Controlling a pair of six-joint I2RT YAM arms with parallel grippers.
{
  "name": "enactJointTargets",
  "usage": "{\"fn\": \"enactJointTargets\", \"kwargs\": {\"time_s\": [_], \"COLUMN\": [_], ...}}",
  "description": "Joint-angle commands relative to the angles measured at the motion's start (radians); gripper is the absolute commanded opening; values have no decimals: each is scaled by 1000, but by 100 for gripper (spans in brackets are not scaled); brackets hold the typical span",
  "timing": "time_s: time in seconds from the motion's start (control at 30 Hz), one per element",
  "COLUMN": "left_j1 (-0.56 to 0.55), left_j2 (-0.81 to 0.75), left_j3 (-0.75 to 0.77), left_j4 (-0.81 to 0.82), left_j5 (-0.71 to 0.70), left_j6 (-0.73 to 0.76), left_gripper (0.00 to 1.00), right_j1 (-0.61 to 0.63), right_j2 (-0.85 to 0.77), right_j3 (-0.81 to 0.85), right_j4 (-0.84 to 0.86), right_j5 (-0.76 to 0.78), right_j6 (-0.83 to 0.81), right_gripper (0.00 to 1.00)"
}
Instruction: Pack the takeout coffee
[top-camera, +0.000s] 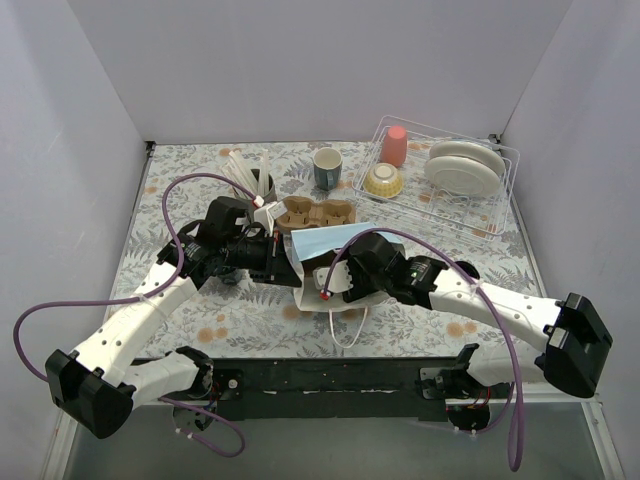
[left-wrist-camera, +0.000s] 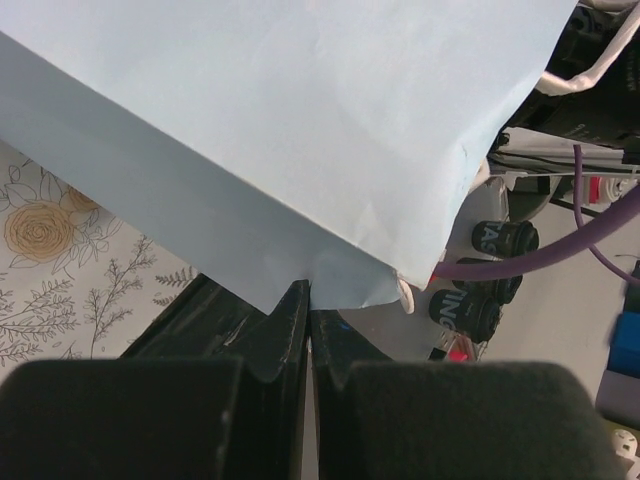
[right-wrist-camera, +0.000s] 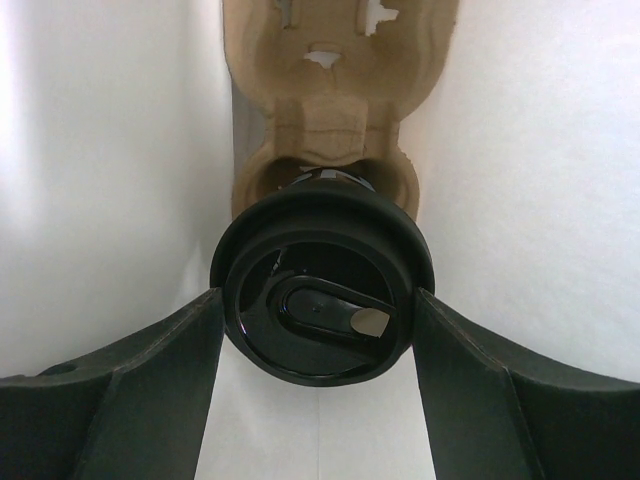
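Note:
A light blue paper bag lies mid-table, its white handles toward the near edge. My left gripper is shut on the bag's edge; in the left wrist view the gripper pinches a fold of the paper. My right gripper reaches into the bag. In the right wrist view it is shut on the round lid of one black takeout cup, which sits in a pocket of a brown pulp carrier between the bag's white walls. No other black cups show.
A brown carrier shows just behind the bag. A grey cup of white straws and a grey-green mug stand at the back. A clear dish rack at back right holds plates, a yellow bowl and a pink cup.

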Motion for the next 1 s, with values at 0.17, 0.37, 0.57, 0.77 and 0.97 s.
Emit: {"fn": "enactJointTargets", "kwargs": {"time_s": [0.17, 0.37, 0.57, 0.77, 0.97], "left_j1": [0, 0, 0, 0, 0], "left_j2": [-32, -34, -37, -40, -37], "left_j3": [-13, -16, -17, -13, -11], "left_j4": [14, 19, 20, 16, 14], "left_j5": [40, 43, 45, 39, 37], "left_j6": [0, -2, -13, -22, -22], "left_gripper": [0, 0, 0, 0, 0], "right_j1": [-24, -26, -35, -41, -58], "right_j2": [-9, 8, 31, 57, 71], "right_j3": [-52, -49, -43, -41, -35], "right_j4": [67, 78, 74, 78, 81], "right_j5": [-42, -50, -71, -80, -96], "right_j6": [-59, -71, -59, -48, -36], "right_gripper": [21, 20, 21, 23, 27]}}
